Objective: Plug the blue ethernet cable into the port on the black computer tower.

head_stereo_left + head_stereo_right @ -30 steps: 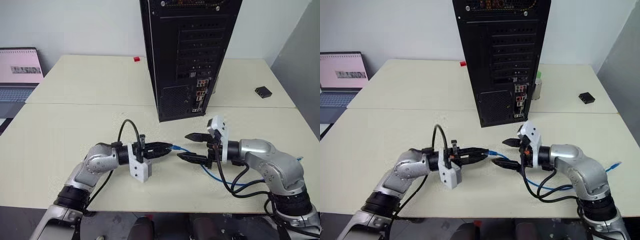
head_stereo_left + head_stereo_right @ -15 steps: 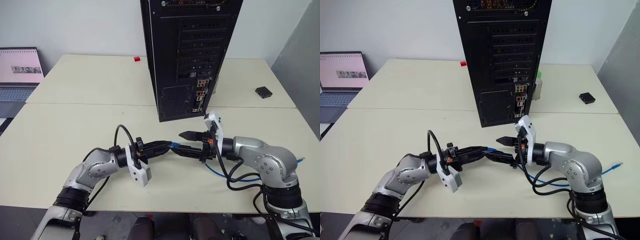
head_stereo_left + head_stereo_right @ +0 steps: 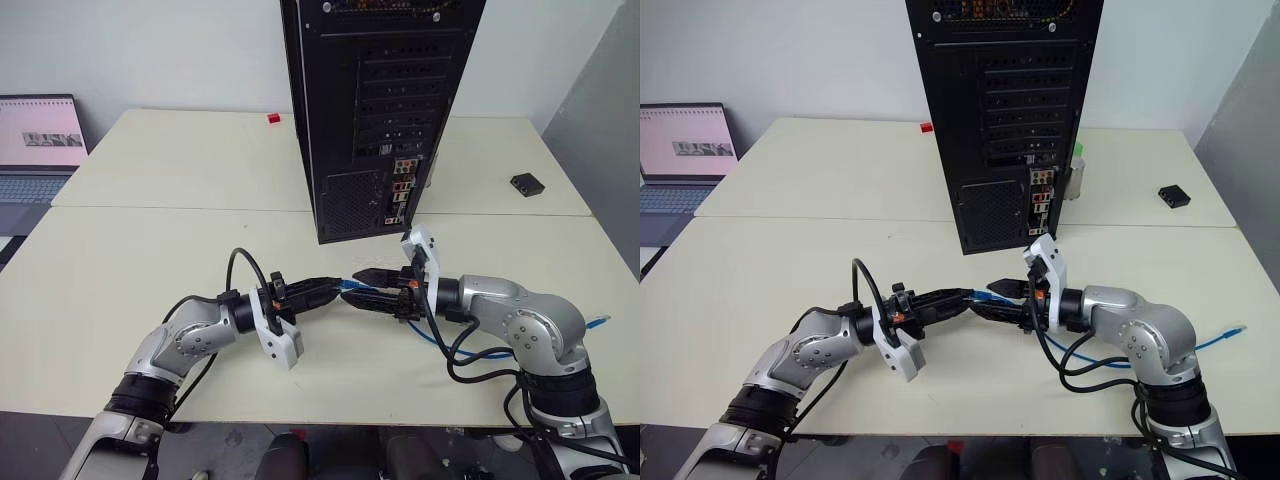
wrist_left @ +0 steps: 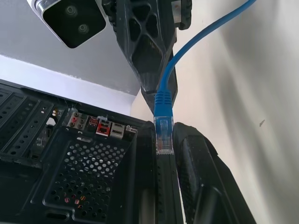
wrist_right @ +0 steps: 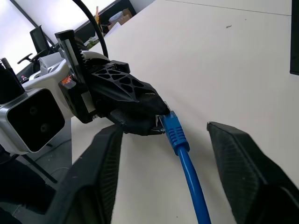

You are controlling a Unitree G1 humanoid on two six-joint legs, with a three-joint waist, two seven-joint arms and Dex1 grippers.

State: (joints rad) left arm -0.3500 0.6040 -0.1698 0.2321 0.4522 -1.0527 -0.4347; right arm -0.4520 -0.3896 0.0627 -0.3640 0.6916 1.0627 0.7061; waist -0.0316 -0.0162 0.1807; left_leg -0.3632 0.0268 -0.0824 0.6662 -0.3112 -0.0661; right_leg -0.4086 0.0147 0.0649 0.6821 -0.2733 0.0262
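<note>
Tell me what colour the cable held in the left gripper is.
Bright blue. The ethernet cable shows best in the left wrist view.

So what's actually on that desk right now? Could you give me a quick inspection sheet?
Surface: pale tables pushed together.
Job's things: blue ethernet cable, plug end held up between the arms; black computer tower upright, its port not yet plugged.
Clutter: small black box, tiny red object, small bottle beside the tower.
Grippers: left gripper shut on the plug; right gripper open, fingers either side of the cable.
Cables: blue slack trails right, far end loose; black robot cables looping off the arms.
Surroundings: laptop at the left, white wall.
</note>
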